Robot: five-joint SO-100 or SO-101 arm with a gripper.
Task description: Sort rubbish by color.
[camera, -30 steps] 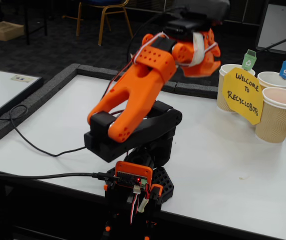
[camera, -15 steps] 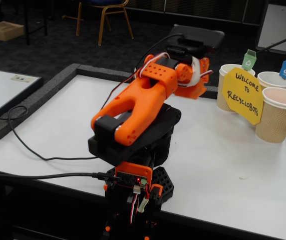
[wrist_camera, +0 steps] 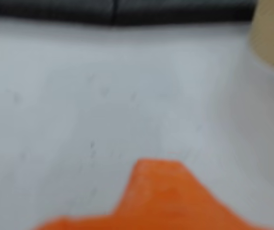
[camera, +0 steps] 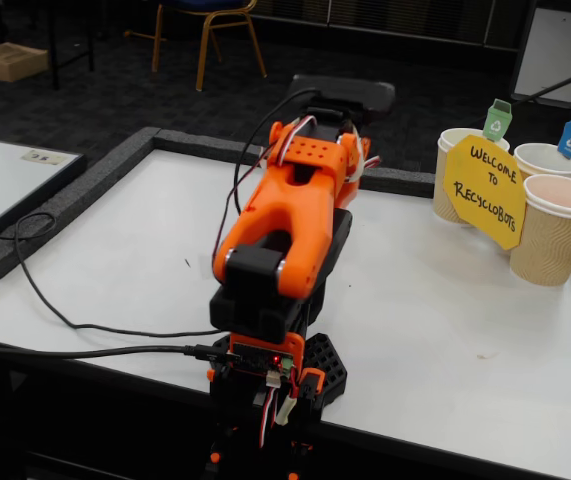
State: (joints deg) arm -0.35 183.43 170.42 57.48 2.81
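Arm over a bare white table, no paper wads anywhere we can see.

In the fixed view the orange arm [camera: 290, 215] reaches toward the far edge, its own body hiding the gripper, so we can't tell if it's open. Three paper cups [camera: 557, 232] and the yellow sign [camera: 485, 190] sit far right. The wrist view is blurry: just an orange finger [wrist_camera: 158, 196] above the table [wrist_camera: 103, 105].

Three beige paper cups [camera: 555, 235] with coloured tags stand right of the jaws on the white table [camera: 445, 340], behind a yellow sign [camera: 485, 190].
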